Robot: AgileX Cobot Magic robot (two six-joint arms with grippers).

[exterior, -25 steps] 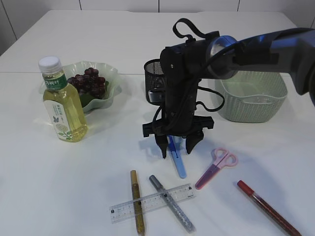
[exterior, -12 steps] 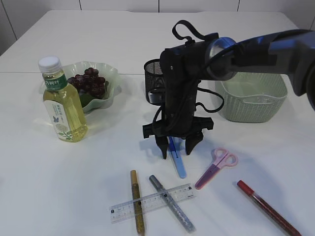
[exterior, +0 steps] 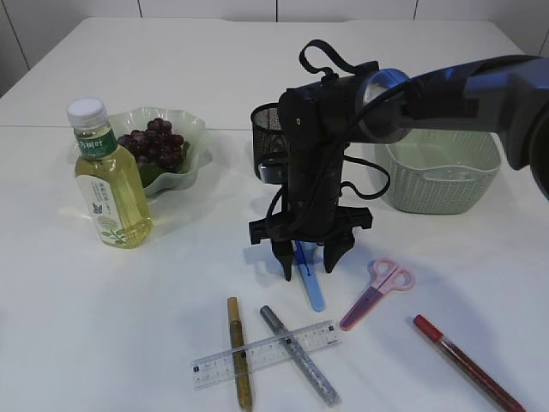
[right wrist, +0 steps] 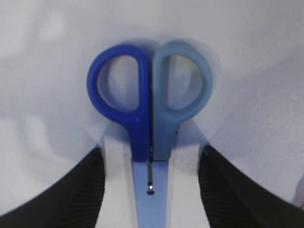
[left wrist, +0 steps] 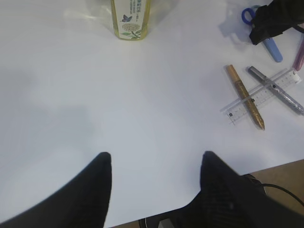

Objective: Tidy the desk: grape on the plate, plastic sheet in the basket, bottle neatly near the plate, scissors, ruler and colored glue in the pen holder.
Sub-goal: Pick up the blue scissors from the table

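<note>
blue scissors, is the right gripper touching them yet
Apart. The right wrist view shows the blue scissors lying between the open fingers of the right gripper, with white table showing on both sides.

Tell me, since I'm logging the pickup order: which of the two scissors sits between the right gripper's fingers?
The blue scissors, framed by the open right gripper. The pink scissors lie apart, to their right.

The left gripper (left wrist: 154, 183) hangs over bare white table (left wrist: 118, 104), jaws apart and empty. Far ahead of it stands the bottle (left wrist: 130, 19). Ahead and to its right, a clear ruler (left wrist: 280, 85) crosses a gold glue pen (left wrist: 244, 96) and a silver glue pen (left wrist: 275, 90).
</note>
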